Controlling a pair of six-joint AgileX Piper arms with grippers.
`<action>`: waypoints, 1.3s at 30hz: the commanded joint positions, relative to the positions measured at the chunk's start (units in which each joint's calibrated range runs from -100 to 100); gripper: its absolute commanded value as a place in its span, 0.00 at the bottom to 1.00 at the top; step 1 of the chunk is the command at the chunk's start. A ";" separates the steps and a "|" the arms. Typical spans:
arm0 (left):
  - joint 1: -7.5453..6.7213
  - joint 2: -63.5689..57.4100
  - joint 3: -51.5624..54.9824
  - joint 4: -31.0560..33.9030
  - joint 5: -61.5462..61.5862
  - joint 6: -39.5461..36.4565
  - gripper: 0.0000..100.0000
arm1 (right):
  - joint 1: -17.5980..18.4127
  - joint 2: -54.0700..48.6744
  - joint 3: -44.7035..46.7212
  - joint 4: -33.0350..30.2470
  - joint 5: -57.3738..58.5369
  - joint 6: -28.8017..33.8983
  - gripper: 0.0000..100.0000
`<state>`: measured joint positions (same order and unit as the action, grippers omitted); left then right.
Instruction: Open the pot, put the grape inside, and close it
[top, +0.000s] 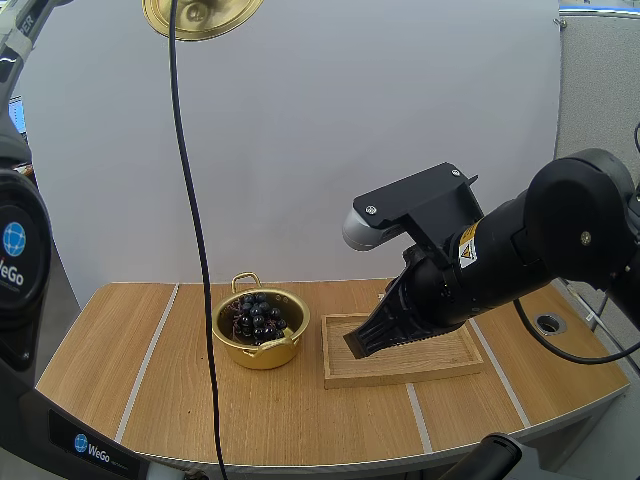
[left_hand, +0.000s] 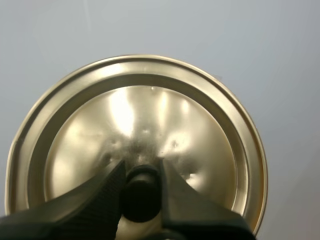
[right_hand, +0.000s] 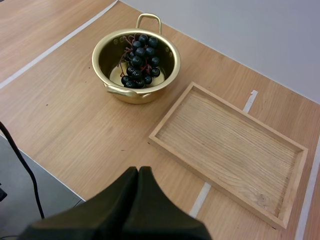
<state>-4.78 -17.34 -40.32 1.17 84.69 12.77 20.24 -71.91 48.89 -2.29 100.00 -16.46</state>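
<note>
1. Two containers on the table (top: 120, 340). Larger of them the wooden tray (top: 395, 379), lying bare with nothing in it, just right of the pot (top: 255, 352) and apart from it.
2. Next the pot: standing open and upright on the table, one loop handle toward the back, with the bunch of grapes (top: 257, 316) already inside. Thin brassy metal, so probably light and apt to skid if knocked from the side.
3. Then the lid (left_hand: 150, 110): held high in the air, well above the table. Cut off by the top edge of the high view, so hard to say whether squarely over the pot. Stiff, thin, smooth and shiny, and likely to tilt or slip if taken by the rim. Best taken by the knob (left_hand: 141, 192), as now.
4. Then the grapes: dark, soft, easily bruised. Heaped below the pot's rim, so by the look of it no obstacle to closing.
5. Then the knob: small, black, pinched between the fingers of the left gripper (left_hand: 141, 165).
6. Last, the right gripper (right_hand: 138, 172): fingers pressed together on nothing, hanging above the tray.
</note>
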 joint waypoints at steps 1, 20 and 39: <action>-0.17 -0.53 -0.46 0.54 -2.12 -0.35 0.00 | -0.01 -0.02 -0.10 0.22 0.00 0.75 0.00; -0.17 -0.53 -0.46 0.54 -2.12 -0.35 0.00 | -0.01 0.12 -0.10 -1.12 -12.35 0.75 0.00; -0.17 -0.53 -0.46 0.54 5.20 -0.35 0.00 | -0.01 2.94 -0.10 -1.69 -17.98 0.75 0.00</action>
<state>-4.78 -17.34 -40.32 1.17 88.88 12.77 20.24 -68.78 48.89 -3.37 84.90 -16.09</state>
